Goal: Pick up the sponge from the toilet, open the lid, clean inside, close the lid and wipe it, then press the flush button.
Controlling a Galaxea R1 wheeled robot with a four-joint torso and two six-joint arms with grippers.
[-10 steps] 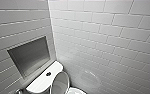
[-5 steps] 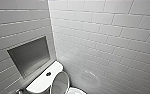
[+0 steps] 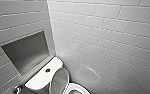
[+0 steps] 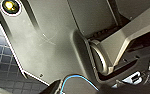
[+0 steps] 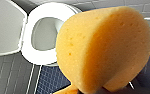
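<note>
The white toilet (image 3: 41, 78) stands in the corner at the lower edge of the head view. Its round dark flush button (image 3: 48, 70) sits in the middle of the cistern top. The oval lid (image 3: 59, 81) is raised, and part of the bowl rim (image 3: 77, 88) shows beside it. In the right wrist view the orange-yellow sponge (image 5: 103, 50) looms large and bent, with my right gripper (image 5: 111, 89) shut on it. Behind the sponge are the open lid (image 5: 4, 27) and the bowl (image 5: 44, 32), some way off. The left wrist view looks at my own dark body.
Grey tiled walls (image 3: 103, 37) close in on the toilet, with a recessed niche (image 3: 28, 51) above the cistern. The floor (image 5: 51, 80) has dark small tiles. A metal fitting (image 3: 17, 88) sits low on the wall beside the cistern.
</note>
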